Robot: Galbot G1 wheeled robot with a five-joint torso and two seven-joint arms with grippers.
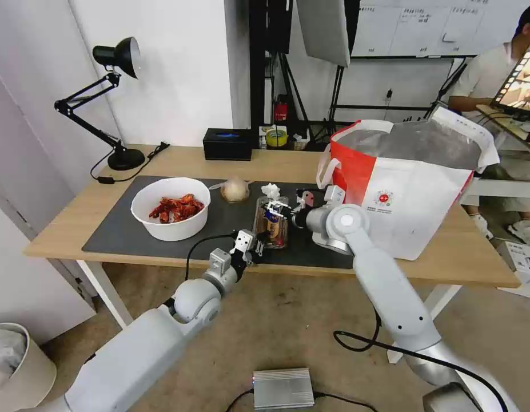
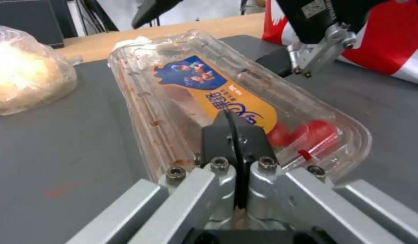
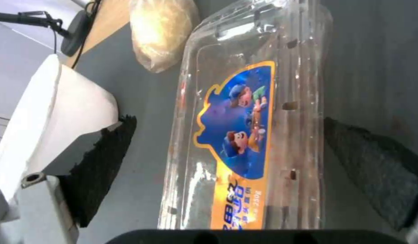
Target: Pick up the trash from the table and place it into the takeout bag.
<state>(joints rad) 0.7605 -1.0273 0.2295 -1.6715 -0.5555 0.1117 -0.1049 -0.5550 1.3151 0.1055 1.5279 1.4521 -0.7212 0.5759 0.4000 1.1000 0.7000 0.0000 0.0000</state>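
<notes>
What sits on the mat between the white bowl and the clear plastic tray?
In the head view, bare grey mat separates the white bowl from the clear tray; the wrapped beige lump sits farther back.

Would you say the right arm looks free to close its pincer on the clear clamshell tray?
Probably yes: the right pincer hangs open above the clamshell tray, one finger on each side, nothing between.

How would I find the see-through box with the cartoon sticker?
Look at the dark grey mat on the wooden table. Between the white bowl and takeout bag lies a long clear clamshell tray. Nothing else there has a blue-and-orange cartoon label.
</notes>
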